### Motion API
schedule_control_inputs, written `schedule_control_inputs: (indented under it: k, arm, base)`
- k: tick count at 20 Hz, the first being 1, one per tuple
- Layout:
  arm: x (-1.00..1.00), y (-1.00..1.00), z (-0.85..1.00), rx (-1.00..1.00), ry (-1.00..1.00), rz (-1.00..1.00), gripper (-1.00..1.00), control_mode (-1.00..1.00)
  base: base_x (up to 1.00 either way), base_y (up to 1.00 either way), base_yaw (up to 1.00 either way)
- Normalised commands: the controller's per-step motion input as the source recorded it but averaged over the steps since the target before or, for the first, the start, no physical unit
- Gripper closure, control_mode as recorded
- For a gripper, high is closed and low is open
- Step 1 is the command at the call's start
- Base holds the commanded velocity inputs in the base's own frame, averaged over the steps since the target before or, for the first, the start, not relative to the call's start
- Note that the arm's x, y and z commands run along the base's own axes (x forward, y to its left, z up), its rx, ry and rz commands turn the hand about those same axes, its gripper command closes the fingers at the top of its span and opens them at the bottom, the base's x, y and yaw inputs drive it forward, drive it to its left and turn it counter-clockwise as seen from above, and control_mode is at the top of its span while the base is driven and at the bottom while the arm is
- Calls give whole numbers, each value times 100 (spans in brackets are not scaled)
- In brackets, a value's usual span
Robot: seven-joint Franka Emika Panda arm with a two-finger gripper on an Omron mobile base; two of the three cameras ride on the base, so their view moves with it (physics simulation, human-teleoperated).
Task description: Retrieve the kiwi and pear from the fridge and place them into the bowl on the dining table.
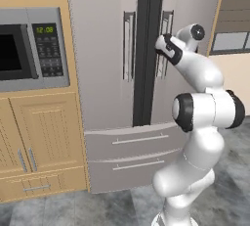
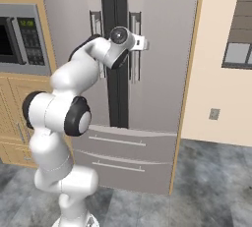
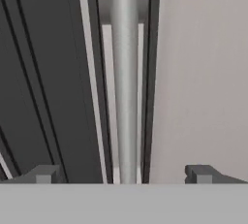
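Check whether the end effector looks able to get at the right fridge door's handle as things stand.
Probably yes. The end effector is open, its fingertips standing either side of the right door handle of the fridge, and nothing sits between them and the bar.

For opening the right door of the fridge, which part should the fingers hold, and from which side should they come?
Grip the right door's vertical bar handle, coming straight from the front with one of the fingers on each side. The bar is long, narrow and stands off the fridge door, so open fingers can probably close across it. In the hand view it already lies between them.
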Motion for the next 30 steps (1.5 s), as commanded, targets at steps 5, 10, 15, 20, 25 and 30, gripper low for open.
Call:
schedule_control_inputs:
  k: [5, 10, 15, 20, 25, 30]
  arm:
    - [60, 0, 0, 0, -1, 0, -100, -100]
    - [59, -1, -3, 0, -6, 0, -100, -100]
    - [53, -10, -8, 0, -9, 0, -100, -100]
    - [50, -19, -5, 0, -2, 2, -100, -100]
    - [57, -11, -2, 0, 0, 4, 100, -100]
    - [-20, -20, 0, 0, 3, 1, 100, -100]
  base:
    - [0, 0, 0]
    - [0, 0, 0]
    - [0, 0, 0]
    - [0, 0, 0]
    - [0, 0, 0]
    - [0, 0, 0]
